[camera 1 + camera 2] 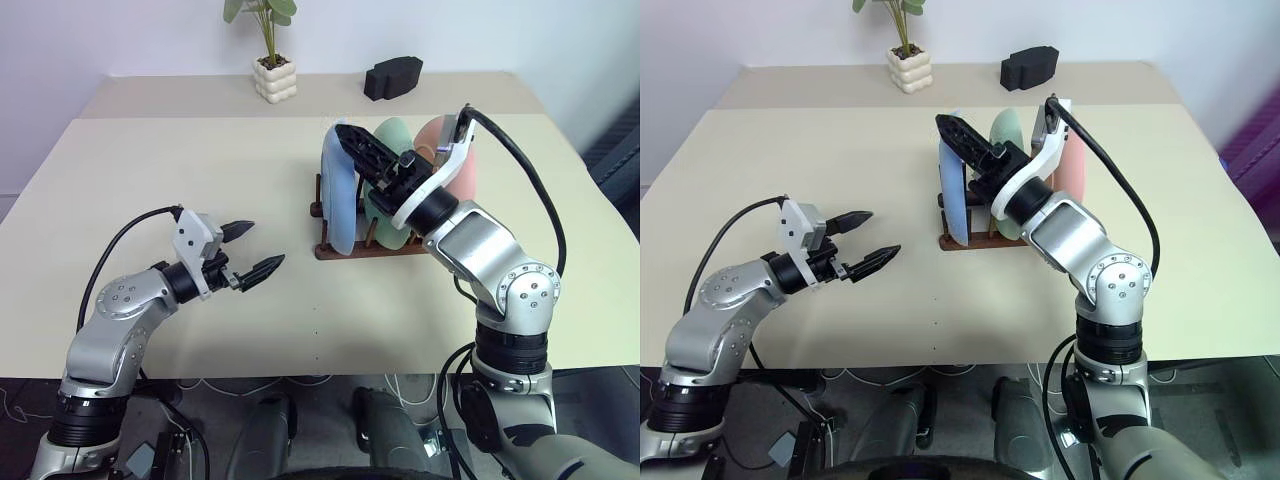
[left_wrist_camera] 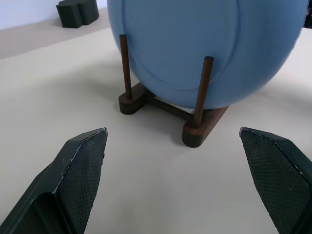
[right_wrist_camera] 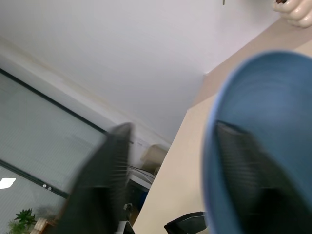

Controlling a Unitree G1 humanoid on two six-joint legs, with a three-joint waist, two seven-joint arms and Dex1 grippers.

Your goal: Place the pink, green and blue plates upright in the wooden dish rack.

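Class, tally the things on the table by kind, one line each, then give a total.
Plates: 3 – blue plate, green plate, pink plate
Wooden dish rack: 1
Potted plant: 1
Black block: 1
Total: 6

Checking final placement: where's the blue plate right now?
The blue plate stands upright in the wooden dish rack, on the green plate's left, with the right gripper at its top edge.

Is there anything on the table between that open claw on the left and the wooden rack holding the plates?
No. Bare table separates the left gripper from the wooden dish rack, as the left eye view shows.
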